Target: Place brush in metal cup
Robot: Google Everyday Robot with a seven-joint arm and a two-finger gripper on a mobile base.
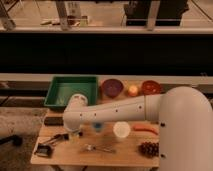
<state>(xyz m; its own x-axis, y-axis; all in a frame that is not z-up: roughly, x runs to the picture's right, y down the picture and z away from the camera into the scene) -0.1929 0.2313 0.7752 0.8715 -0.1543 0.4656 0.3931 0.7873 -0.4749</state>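
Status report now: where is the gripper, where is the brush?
Gripper low over table's left side, hidden under the wrist. Brush flat near front-left corner, not held. Metal cup not seen; arm blocks the middle.

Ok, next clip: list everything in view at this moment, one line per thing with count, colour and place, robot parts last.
table: 1, light wood, centre foreground
tray: 1, green, back left of table
bowl: 1, purple, back centre
round fruit: 1, pale yellow, between the two bowls
bowl: 1, orange-red, back right
white cup: 1, white, table centre
blue cup: 1, blue, left of the white cup, partly behind the arm
carrot: 1, orange, right of the white cup
grapes: 1 bunch, dark, front right
utensil: 1, silver, front centre
brush: 1, black, front left
arm: 1, white, reaching left across the table
gripper: 1, below the arm's end, near the brush handle
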